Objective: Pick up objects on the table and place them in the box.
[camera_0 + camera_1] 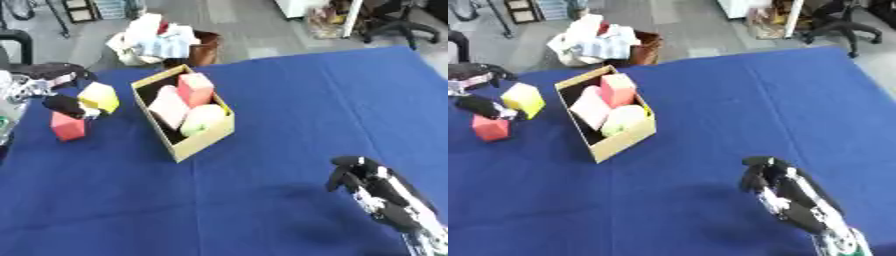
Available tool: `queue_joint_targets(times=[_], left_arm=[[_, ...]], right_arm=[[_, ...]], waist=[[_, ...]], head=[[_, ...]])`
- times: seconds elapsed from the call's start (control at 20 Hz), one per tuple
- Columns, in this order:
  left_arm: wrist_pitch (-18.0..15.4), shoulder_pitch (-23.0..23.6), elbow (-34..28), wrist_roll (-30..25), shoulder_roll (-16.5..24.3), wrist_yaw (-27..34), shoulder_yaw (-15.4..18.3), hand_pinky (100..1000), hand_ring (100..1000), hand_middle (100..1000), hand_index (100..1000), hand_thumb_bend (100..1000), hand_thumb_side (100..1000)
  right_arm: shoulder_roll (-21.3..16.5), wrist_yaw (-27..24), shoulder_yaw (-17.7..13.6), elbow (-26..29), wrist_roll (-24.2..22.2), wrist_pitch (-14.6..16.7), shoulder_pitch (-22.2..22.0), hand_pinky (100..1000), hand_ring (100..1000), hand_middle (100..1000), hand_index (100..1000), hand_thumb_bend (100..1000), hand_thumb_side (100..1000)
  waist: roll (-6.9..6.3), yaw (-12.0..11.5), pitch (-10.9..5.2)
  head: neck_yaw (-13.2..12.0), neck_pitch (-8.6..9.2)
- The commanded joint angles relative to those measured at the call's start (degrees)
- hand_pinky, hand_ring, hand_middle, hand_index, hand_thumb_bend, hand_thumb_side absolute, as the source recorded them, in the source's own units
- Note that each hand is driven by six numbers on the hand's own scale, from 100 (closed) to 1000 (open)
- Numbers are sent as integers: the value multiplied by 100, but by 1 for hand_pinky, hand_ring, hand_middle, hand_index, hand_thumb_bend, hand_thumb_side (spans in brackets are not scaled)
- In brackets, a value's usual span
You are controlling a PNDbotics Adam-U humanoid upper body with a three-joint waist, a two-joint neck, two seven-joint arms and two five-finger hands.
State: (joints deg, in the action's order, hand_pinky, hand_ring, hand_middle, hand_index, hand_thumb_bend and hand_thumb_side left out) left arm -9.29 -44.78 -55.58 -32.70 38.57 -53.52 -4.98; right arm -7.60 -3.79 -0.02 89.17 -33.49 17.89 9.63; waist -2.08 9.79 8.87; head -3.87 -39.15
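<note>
Underneath everything lies the blue table (289, 100), its cloth filling nearly the whole view and running askew, with grey floor and clutter beyond the far edge. Next in size comes the cardboard box (203, 139), open at the top and set at an angle left of the table's middle. Three things sit inside it: a red block (195, 88) standing at the far end, a pink block (169, 108) leaning beside it, and a pale green rounded object (202, 119) at the near end, against the box's near right wall.

At the lower right the right hand (378, 189) hangs over bare cloth, well apart from the box, its dark fingers curled downward and holding nothing. A soft shadow lies on the cloth to its left.

Over at the left edge the left hand (63, 104) reaches in from that side; its dark fingers are open near a yellow block (99, 97), which sits on the cloth — just beside the box's left wall, though not touching it.

Smallest is a second red block (67, 126), standing on the table below that hand and just in front of the yellow block, near the left edge.
</note>
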Motion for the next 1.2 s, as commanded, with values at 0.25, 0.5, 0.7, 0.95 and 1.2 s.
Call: queue_joint_targets(times=[0.25,0.5,0.7,0.95,1.2], left_arm=[[2,6,138,-34,325,19,201,872,818,859,946,589,689],[-28,54,209,-57,373,-79,218,884,832,885,956,649,717],[80,83,291,49,406,-259,281,883,831,886,960,655,689],[301,75,582,337,374,-514,368,866,808,850,948,606,557],[381,11,899,804,273,-609,407,853,783,807,920,538,438]], right_arm=[[-113,33,-45,55,25,4,42,567,578,539,780,100,429],[-115,36,-46,51,27,6,43,567,578,539,780,100,430],[-115,39,-44,50,22,6,43,567,578,539,780,100,430],[-113,40,-44,46,24,6,44,567,578,539,780,100,430],[-109,40,-35,40,15,10,45,567,578,539,780,100,430]], waist=[[5,-20,-95],[4,-20,-89],[0,-17,-87],[4,-14,-88],[19,-12,-75]], head=[[38,50],[50,49],[64,55],[77,55],[84,51]])
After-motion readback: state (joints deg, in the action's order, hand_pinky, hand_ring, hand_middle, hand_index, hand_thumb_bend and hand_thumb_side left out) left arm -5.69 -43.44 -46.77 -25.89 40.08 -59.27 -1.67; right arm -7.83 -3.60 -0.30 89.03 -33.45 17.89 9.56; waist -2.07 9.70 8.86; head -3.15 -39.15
